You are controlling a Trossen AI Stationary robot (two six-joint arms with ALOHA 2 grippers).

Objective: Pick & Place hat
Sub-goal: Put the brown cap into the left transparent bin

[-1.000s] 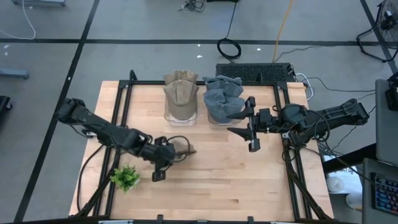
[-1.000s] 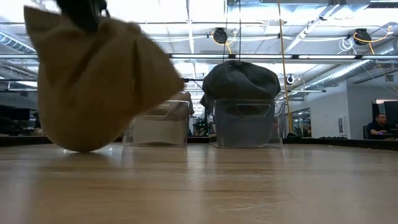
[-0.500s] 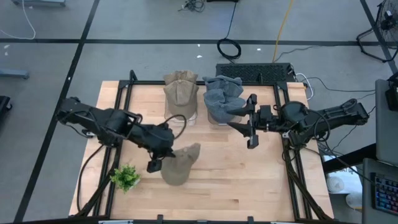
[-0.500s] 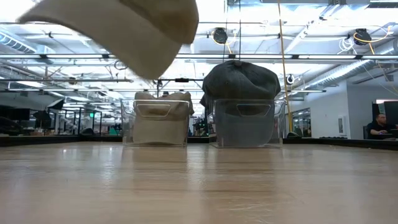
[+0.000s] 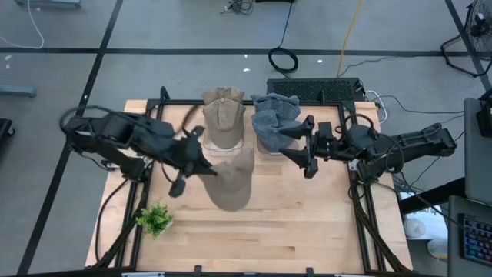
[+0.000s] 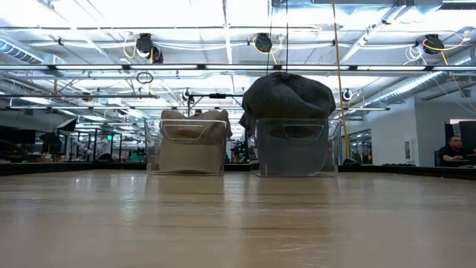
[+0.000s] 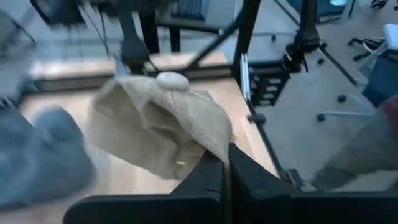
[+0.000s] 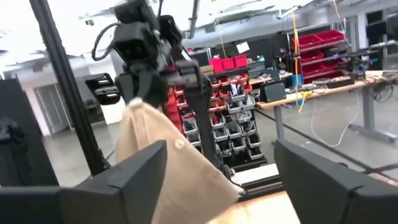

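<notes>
A tan hat [image 5: 232, 181] hangs in the air over the middle of the table, with my left gripper [image 5: 201, 165] shut on it. It also shows in the left wrist view [image 7: 155, 124] and the right wrist view [image 8: 168, 163]. My right gripper [image 5: 304, 148] stands open at the right, in front of the bins, its fingers pointing toward the held hat and holding nothing. At the table's far side, more tan hats [image 5: 224, 117] fill one clear bin [image 6: 192, 149], and grey hats [image 5: 275, 123] fill the bin beside it [image 6: 291, 152]. My left gripper pinches the tan hat's edge [image 7: 217, 148] between its two shut fingers [image 7: 208, 177]; one layer or several, I cannot tell. The fingers slant down from the table's left. The hat hangs slack beyond and below them, lifted clear of the table.
A small green plant [image 5: 155, 220] stands near the table's front left corner. The two bins sit side by side at the far edge. Bare wood [image 5: 307, 231] lies across the table's near half. A person [image 6: 451, 152] sits in the room far behind.
My left gripper has risen and gone toward the far edge, still shut on the tan hat. The hat has gone up with it from close to the tabletop and has swung out toward the right. It has left the low view.
</notes>
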